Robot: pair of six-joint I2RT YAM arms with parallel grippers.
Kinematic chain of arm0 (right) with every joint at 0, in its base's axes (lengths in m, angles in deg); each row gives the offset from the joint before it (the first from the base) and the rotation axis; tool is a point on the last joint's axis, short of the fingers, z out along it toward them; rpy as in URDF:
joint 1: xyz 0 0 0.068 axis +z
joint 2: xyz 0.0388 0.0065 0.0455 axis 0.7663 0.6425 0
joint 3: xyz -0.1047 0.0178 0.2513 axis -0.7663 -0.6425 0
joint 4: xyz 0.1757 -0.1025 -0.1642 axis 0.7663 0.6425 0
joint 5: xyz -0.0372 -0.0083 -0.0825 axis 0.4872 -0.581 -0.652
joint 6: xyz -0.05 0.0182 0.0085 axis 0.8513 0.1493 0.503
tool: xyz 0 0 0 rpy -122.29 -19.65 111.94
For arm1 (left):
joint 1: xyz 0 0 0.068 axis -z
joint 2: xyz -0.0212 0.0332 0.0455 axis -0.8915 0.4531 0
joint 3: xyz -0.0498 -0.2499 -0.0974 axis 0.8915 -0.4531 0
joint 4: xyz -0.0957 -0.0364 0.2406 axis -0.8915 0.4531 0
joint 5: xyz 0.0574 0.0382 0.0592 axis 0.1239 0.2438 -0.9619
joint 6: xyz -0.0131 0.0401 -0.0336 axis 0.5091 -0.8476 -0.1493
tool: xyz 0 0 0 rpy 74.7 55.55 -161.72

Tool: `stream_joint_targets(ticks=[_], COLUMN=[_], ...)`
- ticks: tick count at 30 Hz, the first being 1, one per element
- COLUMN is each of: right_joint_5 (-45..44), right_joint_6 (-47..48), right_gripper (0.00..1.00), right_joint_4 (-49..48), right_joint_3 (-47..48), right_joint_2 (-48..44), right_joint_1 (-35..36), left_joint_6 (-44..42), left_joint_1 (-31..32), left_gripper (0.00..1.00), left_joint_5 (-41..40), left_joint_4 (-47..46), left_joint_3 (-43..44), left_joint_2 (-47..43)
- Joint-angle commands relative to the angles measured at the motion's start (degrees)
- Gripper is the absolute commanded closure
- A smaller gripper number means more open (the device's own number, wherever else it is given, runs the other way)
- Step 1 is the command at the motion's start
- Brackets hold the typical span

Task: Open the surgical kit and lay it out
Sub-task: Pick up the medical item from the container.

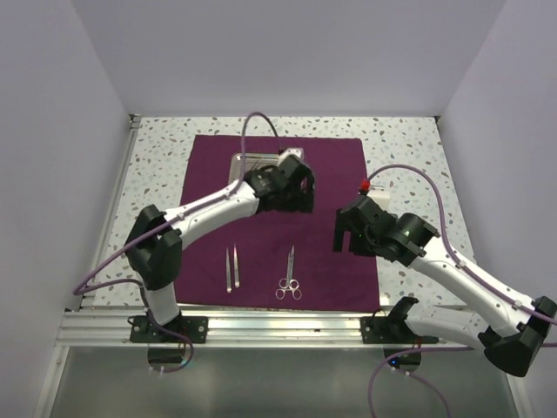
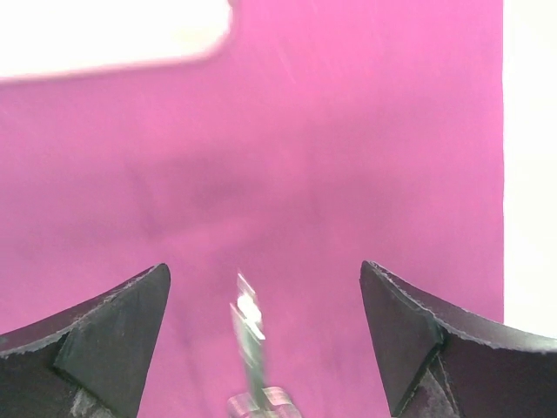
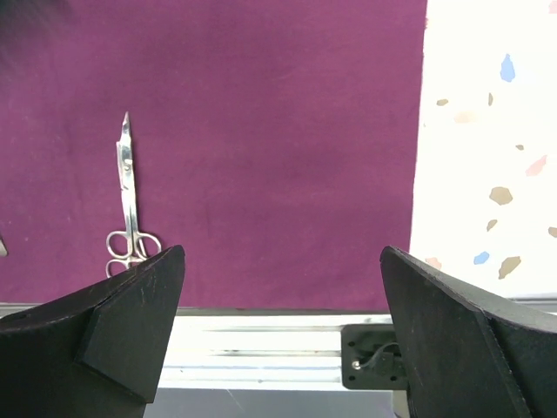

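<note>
The dark purple cloth (image 1: 331, 174) lies spread flat on the table. The steel tray (image 1: 246, 162) sits at its far middle, partly hidden by my left arm; it shows as a white glare in the left wrist view (image 2: 104, 35). Tweezers (image 1: 231, 268) and scissors (image 1: 290, 273) lie near the cloth's front edge. My left gripper (image 1: 291, 200) is open over the cloth just right of the tray. A blurred slim silver instrument (image 2: 248, 335) shows between its open fingers (image 2: 263, 268); I cannot tell whether it rests on the cloth. My right gripper (image 1: 345, 232) is open and empty (image 3: 281, 251) over the cloth's right part, with the scissors (image 3: 129, 196) to its left.
The speckled white table (image 1: 409, 148) surrounds the cloth and shows right of it (image 3: 487, 131). An aluminium rail (image 1: 261, 326) runs along the near edge, also in the right wrist view (image 3: 261, 348). Pale walls stand at the left, back and right.
</note>
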Motion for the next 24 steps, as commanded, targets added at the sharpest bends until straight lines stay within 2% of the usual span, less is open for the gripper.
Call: stream_joint_targets(ticks=[1, 5, 7, 12, 15, 21, 24], right_joint_5=[-3.5, -5.2, -6.0, -6.4, -6.4, -7.7, -8.2], right_joint_6=[-1.8, -2.9, -3.3, -3.7, -3.6, -4.8, -5.7], right_gripper=[0.01, 0.02, 0.02, 0.01, 0.02, 0.02, 0.02], right_joint_4=[3.2, 6.3, 7.4, 9.8, 10.5, 12.0, 12.4], right_joint_3=[3.1, 4.6, 5.3, 6.3, 6.5, 7.0, 6.5], right_joint_2=[-2.2, -3.3, -3.5, -2.8, -2.0, -2.6, -3.3], right_joint_1=[-0.3, -0.3, -0.3, -0.3, -0.3, -0.4, -0.4], left_joint_6=[-12.5, -24.6, -27.5, -33.2, -34.0, -33.6, -32.6], left_joint_1=[-11.5, -19.9, -23.3, -26.5, -26.8, -27.6, -28.1], left_gripper=[0.07, 0.07, 0.07, 0.07, 0.07, 0.10, 0.19], left_joint_5=[-3.0, 1.4, 3.6, 8.5, 7.3, 6.4, 6.3], left_joint_4=[-1.3, -3.8, -4.0, -3.0, -0.4, -1.2, -1.4], left_joint_3=[4.6, 13.5, 16.9, 28.9, 35.0, 34.5, 33.0], left_joint_2=[2.6, 11.0, 14.3, 25.7, 31.8, 35.7, 36.0])
